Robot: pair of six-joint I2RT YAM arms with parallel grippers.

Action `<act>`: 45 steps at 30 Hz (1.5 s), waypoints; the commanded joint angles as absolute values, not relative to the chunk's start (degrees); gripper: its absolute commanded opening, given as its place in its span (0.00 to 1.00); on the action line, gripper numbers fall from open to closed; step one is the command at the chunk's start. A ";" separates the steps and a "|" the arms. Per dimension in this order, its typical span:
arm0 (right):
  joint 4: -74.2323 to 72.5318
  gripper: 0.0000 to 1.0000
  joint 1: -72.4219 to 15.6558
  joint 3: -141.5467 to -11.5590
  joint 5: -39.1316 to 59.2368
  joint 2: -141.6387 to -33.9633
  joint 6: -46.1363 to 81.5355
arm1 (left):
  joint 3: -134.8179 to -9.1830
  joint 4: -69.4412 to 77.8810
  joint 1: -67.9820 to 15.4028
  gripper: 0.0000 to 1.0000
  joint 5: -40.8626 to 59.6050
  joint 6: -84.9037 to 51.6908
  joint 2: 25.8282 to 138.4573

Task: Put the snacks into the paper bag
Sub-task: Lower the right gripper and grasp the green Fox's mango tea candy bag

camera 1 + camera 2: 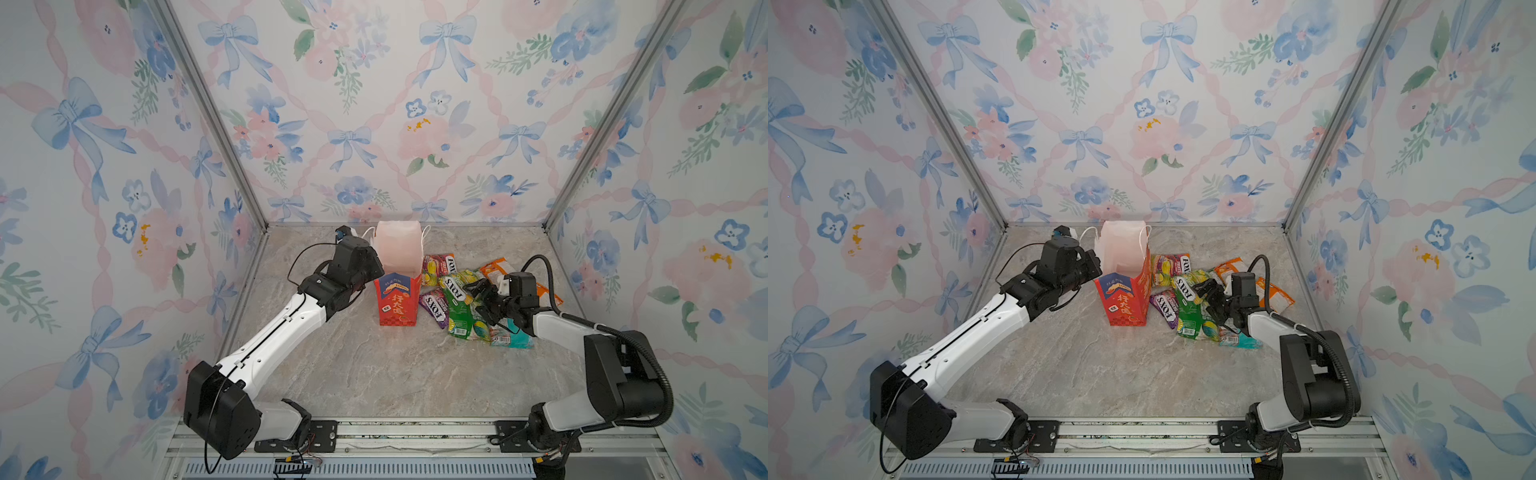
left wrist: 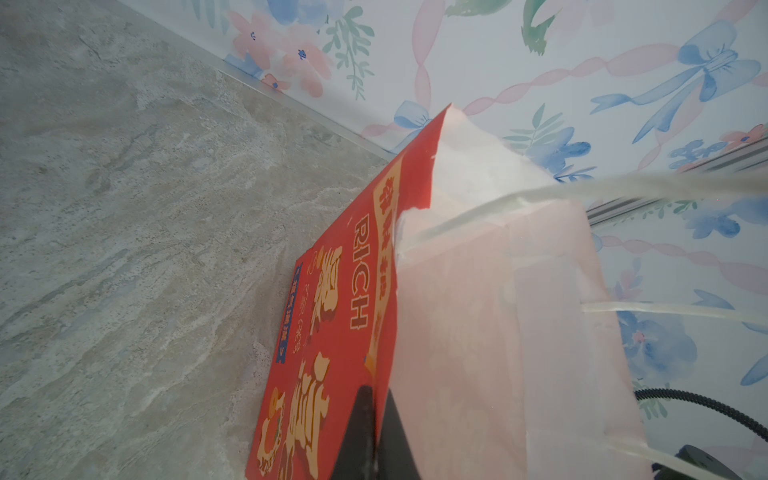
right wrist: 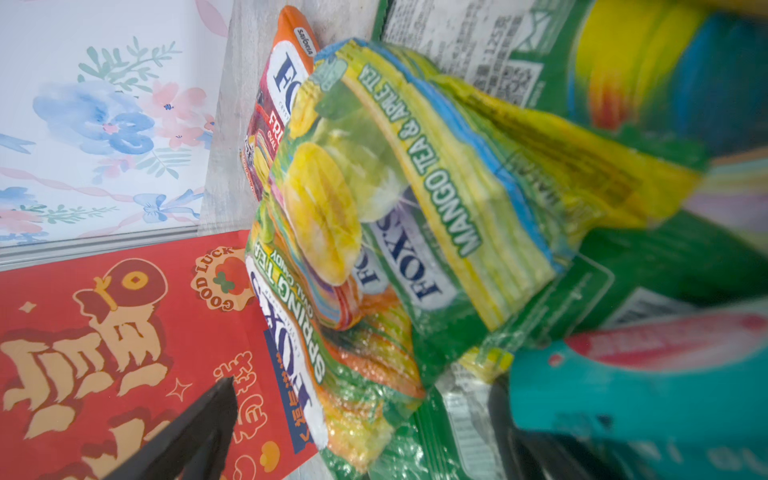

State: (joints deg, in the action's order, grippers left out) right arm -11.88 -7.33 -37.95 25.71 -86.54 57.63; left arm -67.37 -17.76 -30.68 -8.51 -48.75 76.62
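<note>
Left arm point(image 1: 282, 328) outstretched, left gripper point(image 2: 376, 403) clamped on wall of red paper bag point(image 1: 397, 305), right gripper point(image 1: 478, 300) spread wide, empty, above snack packets point(image 1: 461, 309), one jaw partly hidden by teal packet point(image 3: 623, 399)

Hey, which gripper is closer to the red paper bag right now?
Left. The left gripper is shut on the paper bag at its rim; the right gripper hangs open over the snacks beside the bag.

I see left arm point(image 1: 282, 328) stretched forward and up, left fingers point(image 2: 365, 419) pinched shut. Right arm point(image 1: 552, 324) angled inward, lying low, right fingers point(image 3: 195, 428) spread wide apart.
</note>
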 commanded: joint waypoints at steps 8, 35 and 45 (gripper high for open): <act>-23.20 0.97 -7.98 -36.41 26.10 -90.90 61.98 | -66.65 -16.52 -30.76 0.00 -9.03 -49.51 76.17; -35.10 0.97 -10.49 -35.42 26.09 -94.53 67.86 | -65.84 -16.52 -30.51 0.00 -9.91 -49.31 74.88; -34.63 0.97 -11.21 -34.42 21.95 -94.03 67.85 | -65.53 -16.52 -29.97 0.00 -9.54 -49.48 75.23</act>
State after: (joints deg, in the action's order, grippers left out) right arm -33.85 -10.44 -35.62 24.14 -93.73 67.35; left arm -66.37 -17.26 -30.39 -9.15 -48.75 75.92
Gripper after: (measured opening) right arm 0.965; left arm 0.048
